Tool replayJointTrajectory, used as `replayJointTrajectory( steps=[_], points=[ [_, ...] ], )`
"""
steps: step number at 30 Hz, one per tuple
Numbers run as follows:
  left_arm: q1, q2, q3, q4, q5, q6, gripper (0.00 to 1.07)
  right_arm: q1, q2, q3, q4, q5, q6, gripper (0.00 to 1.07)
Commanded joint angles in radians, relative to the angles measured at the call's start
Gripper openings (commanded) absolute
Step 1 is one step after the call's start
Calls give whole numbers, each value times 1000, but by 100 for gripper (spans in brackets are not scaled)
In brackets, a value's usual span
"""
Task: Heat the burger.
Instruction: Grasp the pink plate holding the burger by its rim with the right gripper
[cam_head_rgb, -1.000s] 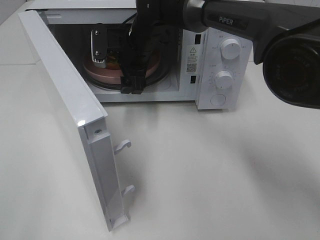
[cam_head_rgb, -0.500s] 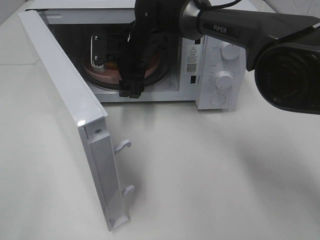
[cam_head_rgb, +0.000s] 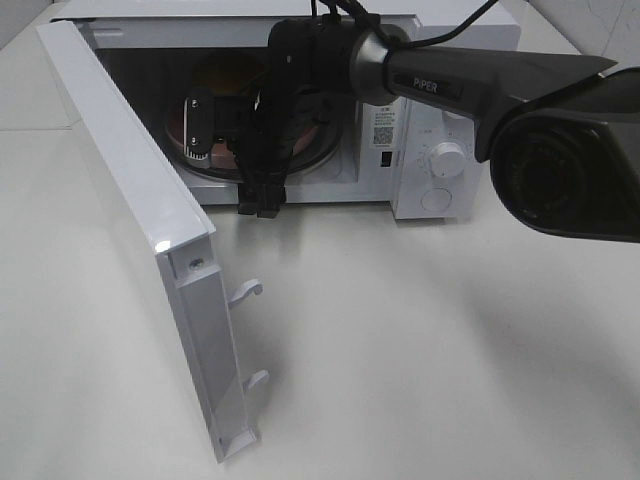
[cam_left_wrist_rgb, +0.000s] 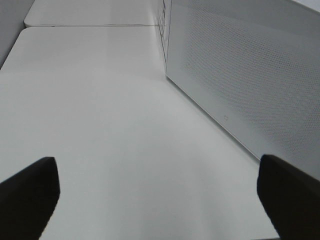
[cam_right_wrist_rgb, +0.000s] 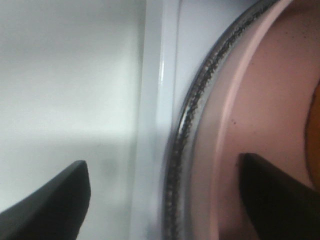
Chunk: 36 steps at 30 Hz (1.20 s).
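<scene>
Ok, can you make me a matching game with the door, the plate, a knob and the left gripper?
Things:
1 door
2 plate
3 knob
4 left gripper

Matches:
A pink, inside the microwave
B jaws apart, outside by the microwave's wall
C white, round, on the front panel
D swung wide open

Pairs: 1-D, 2-A, 3-C, 4-B

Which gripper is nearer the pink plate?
Right. The right gripper is at the microwave opening, its open jaws straddling the pink plate rim. The left gripper hangs open over the table, outside the microwave.
</scene>
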Motion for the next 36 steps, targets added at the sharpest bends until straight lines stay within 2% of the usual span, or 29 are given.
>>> replayJointTrajectory(
  steps=[1, 20, 25, 27, 28, 29, 30, 31, 32, 33, 34, 35, 36],
  points=[
    [-2, -19, 1, -3, -14, -2, 103, -3, 9, -4, 13, 12, -8, 76],
    [-2, -19, 1, -3, -14, -2, 103, -4, 18, -4, 50, 38, -1, 76],
    [-2, -19, 1, -3, -14, -2, 103, -4, 17, -4, 53, 91, -5, 71],
    [-2, -19, 1, -3, -14, -2, 103, -4, 17, -4, 53, 116, -8, 63],
    [-2, -19, 1, -3, -14, -2, 103, -4, 17, -4, 53, 116, -8, 63],
    [-2, -19, 1, -3, -14, -2, 103, -4, 17, -4, 52, 127, -12, 54],
    [-2, -19, 1, -3, -14, -2, 103, -4, 17, -4, 51, 130, -12, 49],
    [-2, -19, 1, -3, -14, -2, 103, -4, 17, -4, 51, 130, -12, 49],
    [-2, -19, 1, -3, -14, -2, 103, -4, 17, -4, 51, 135, -11, 35],
    [-2, -19, 1, -3, -14, -2, 103, -4, 17, -4, 51, 135, -11, 35],
    [-2, -19, 1, -3, -14, -2, 103, -4, 17, -4, 51, 140, -11, 27],
    [-2, -19, 1, -3, -14, -2, 103, -4, 17, -4, 51, 147, -8, 13],
    [-2, -19, 1, -3, -14, -2, 103, -4, 17, -4, 51, 147, -8, 13]
  ],
)
